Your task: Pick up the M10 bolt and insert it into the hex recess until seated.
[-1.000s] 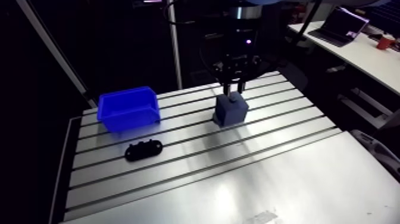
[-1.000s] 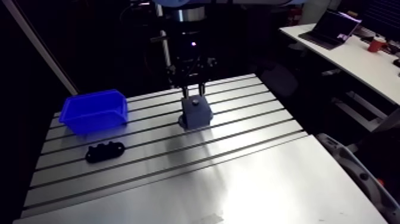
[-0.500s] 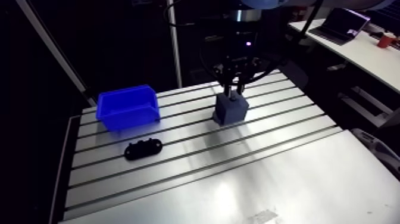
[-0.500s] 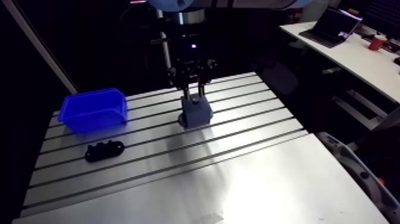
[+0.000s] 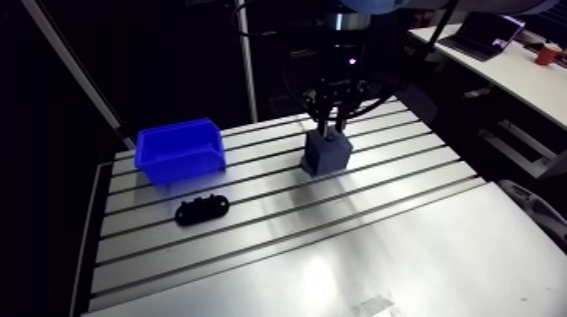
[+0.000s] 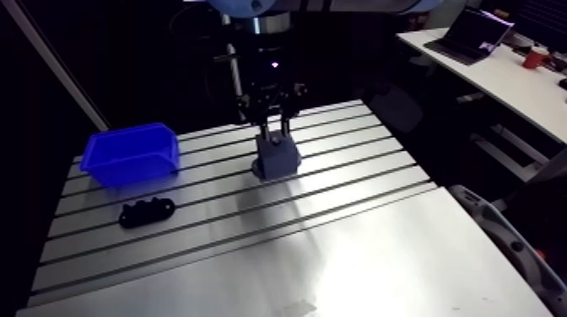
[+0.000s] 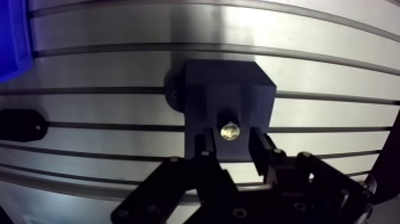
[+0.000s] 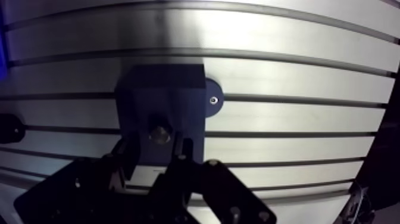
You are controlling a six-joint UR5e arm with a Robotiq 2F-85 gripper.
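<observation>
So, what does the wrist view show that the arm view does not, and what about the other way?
Only the wrist view shows the bolt close up: its shiny end stands in the top of the dark block, between the open jaws. Only the arm view shows the blue bin and the black part whole, and the plain front area of the table. Both show the dark block, the jaws above it and the slots of the table.

Bolt [image 7: 230, 131]: only head shows btwn fingers of claw [image 7: 233, 148], shank hidden in block [image 7: 229, 89]; seated or not, can't tell; blue bin [image 7: 12, 42] & black part [image 7: 21, 124], off beside claw, cut off at view's edge.
</observation>
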